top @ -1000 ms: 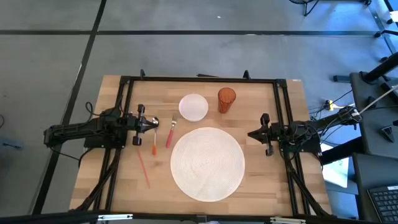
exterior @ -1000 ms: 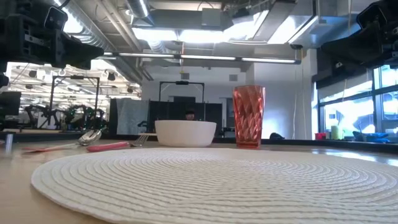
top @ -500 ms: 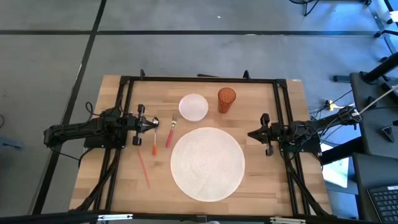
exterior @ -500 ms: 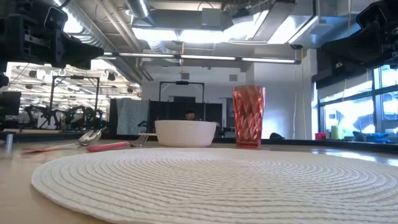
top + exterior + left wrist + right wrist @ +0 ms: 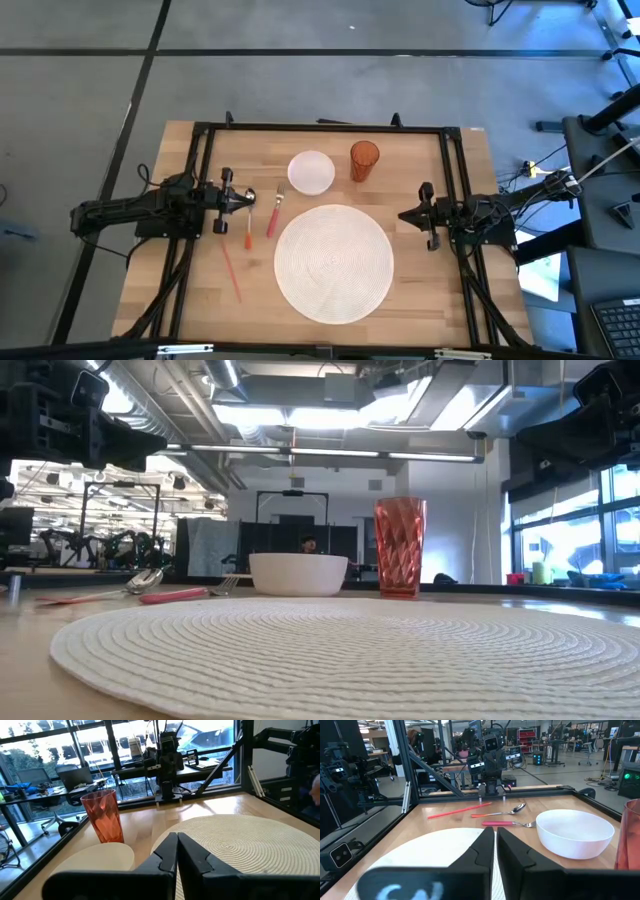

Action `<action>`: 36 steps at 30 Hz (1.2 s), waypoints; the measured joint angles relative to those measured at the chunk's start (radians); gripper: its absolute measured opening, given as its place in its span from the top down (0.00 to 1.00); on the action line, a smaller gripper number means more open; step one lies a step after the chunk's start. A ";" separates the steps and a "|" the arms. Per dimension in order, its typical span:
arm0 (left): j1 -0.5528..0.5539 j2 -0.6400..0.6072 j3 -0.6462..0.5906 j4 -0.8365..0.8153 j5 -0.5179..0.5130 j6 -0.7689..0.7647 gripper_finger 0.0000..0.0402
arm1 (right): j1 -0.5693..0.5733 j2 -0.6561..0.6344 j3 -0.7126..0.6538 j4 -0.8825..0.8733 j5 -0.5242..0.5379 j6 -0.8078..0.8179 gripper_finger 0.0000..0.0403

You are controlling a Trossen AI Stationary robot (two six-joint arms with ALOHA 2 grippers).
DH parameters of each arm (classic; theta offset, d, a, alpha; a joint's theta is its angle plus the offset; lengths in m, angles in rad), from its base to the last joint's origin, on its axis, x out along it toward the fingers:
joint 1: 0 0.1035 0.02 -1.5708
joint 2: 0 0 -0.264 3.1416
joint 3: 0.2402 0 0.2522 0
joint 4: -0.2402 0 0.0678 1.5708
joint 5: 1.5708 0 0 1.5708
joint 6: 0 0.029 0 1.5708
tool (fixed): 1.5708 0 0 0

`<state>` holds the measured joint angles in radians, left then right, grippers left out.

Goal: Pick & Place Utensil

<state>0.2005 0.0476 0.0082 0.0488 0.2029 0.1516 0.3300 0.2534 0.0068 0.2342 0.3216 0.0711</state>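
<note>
The utensils lie untouched on the wooden table (image 5: 440, 290), left of the round woven placemat (image 5: 333, 262): a spoon (image 5: 248, 215) with an orange-red handle, a fork (image 5: 274, 211) with a pink-red handle just beside it, and a thin red stick (image 5: 230, 270), possibly a chopstick or straw, nearer the front edge. None of them is on the placemat, so as far as can be judged the task has not begun: picking up and placing are both left to do. Behind the placemat stand a white bowl (image 5: 311, 172) and an orange-red faceted tumbler (image 5: 364, 160), close together but apart. The left gripper (image 5: 246, 199) hovers at the table's left side, high above the spoon's bowl end, fingers closed together with nothing between them. The right gripper (image 5: 404, 216) waits at the placemat's right edge, its fingers likewise pressed together and empty.
</note>
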 joint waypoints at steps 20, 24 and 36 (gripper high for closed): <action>0.000 0.000 0.000 0.000 0.000 0.006 0.99 | 0.000 0.000 0.000 0.000 0.000 0.000 0.95; 0.000 0.000 0.000 0.001 0.000 0.016 0.99 | 0.000 0.000 0.000 0.000 0.000 0.004 0.95; -0.011 0.000 0.000 0.247 0.006 -0.114 0.99 | 0.000 0.000 0.000 0.001 0.000 0.085 0.95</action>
<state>0.1895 0.0479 0.0082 0.2960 0.2085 0.0375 0.3298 0.2535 0.0070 0.2347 0.3214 0.1557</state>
